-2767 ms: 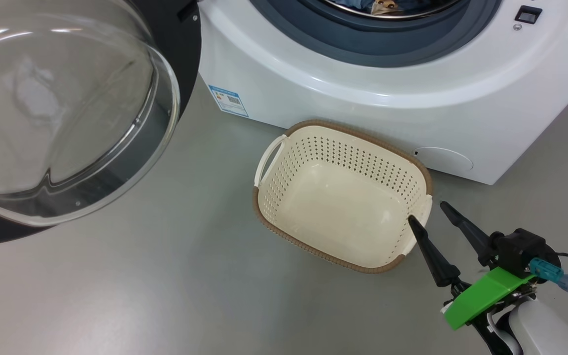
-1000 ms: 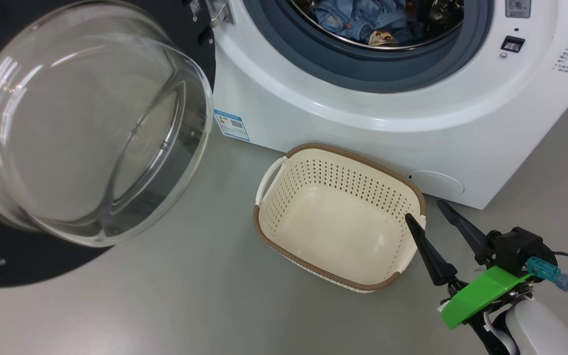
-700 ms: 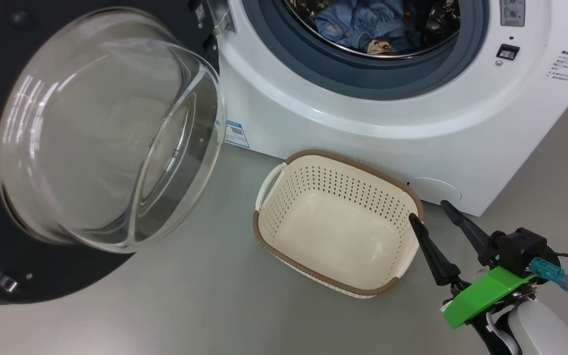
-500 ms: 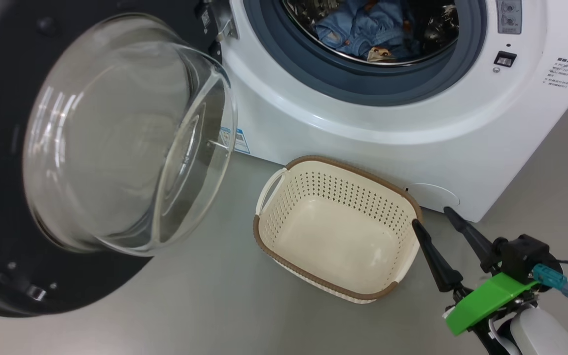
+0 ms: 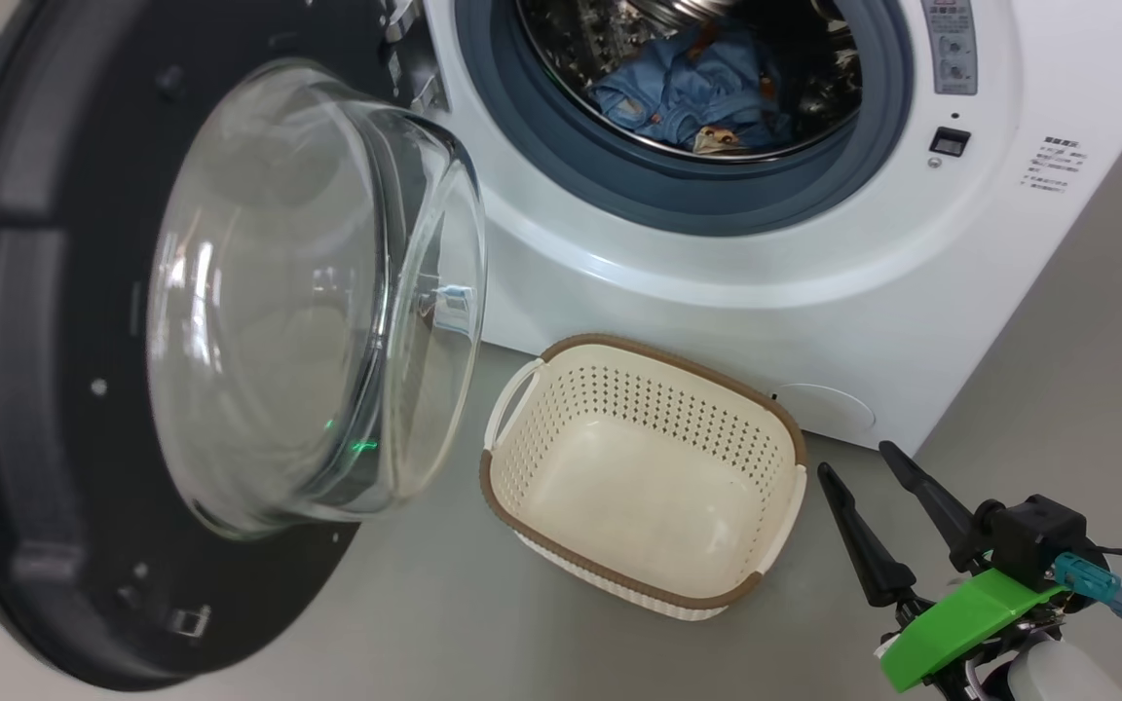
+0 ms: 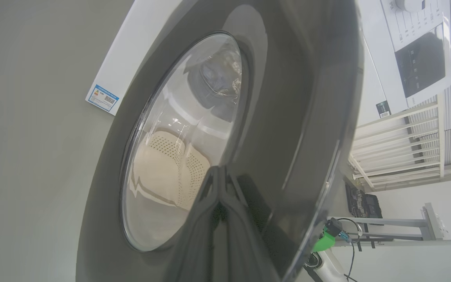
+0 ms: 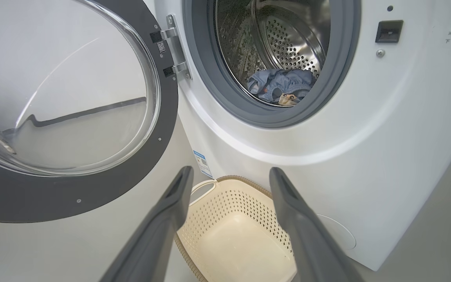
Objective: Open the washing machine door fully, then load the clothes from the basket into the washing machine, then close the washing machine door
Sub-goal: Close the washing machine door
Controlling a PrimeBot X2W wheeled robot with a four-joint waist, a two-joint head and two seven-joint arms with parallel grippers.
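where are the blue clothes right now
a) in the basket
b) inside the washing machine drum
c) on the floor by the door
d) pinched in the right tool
b: the clothes lie in a heap inside the drum of the washing machine, and the basket in front of it has nothing in it.

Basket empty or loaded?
Empty. The basket shows a bare cream floor in head and right wrist views; the blue clothes lie in the washing machine drum.
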